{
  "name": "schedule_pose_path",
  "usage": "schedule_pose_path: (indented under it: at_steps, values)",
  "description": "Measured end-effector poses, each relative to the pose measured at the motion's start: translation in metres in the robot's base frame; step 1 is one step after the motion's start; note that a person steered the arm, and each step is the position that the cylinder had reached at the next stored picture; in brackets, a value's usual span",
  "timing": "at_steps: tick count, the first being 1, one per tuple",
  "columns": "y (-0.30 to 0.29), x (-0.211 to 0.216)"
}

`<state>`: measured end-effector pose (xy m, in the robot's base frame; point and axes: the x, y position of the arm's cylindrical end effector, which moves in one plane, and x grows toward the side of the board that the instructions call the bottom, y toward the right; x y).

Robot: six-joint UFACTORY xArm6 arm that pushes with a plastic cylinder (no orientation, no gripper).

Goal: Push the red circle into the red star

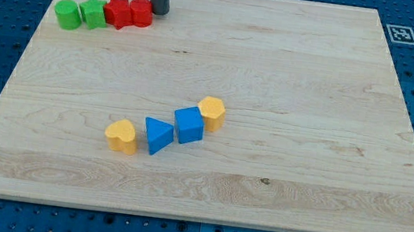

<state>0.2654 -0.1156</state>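
The red circle (141, 12) sits near the board's top left, touching the red star (117, 13) on its left. My tip (159, 12) stands right against the red circle's right side. The rod rises out of the view's top. The green star (92, 13) touches the red star's left side, and the green circle (67, 14) is at the far left of that row.
A diagonal row lies near the board's middle: yellow heart (121, 135), blue triangle (158, 135), blue cube (188, 124), yellow hexagon (212, 113). The wooden board (311, 105) rests on a blue pegboard. A marker tag (400, 33) is at the top right.
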Motion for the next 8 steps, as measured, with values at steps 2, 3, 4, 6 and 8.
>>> schedule_pose_path:
  at_steps: [2, 3, 4, 6, 8]
  values:
    - [-0.011, -0.007]
    - [-0.011, -0.014]
    - [-0.011, -0.029]
    - [-0.04, -0.044]
    - [-0.105, -0.044]
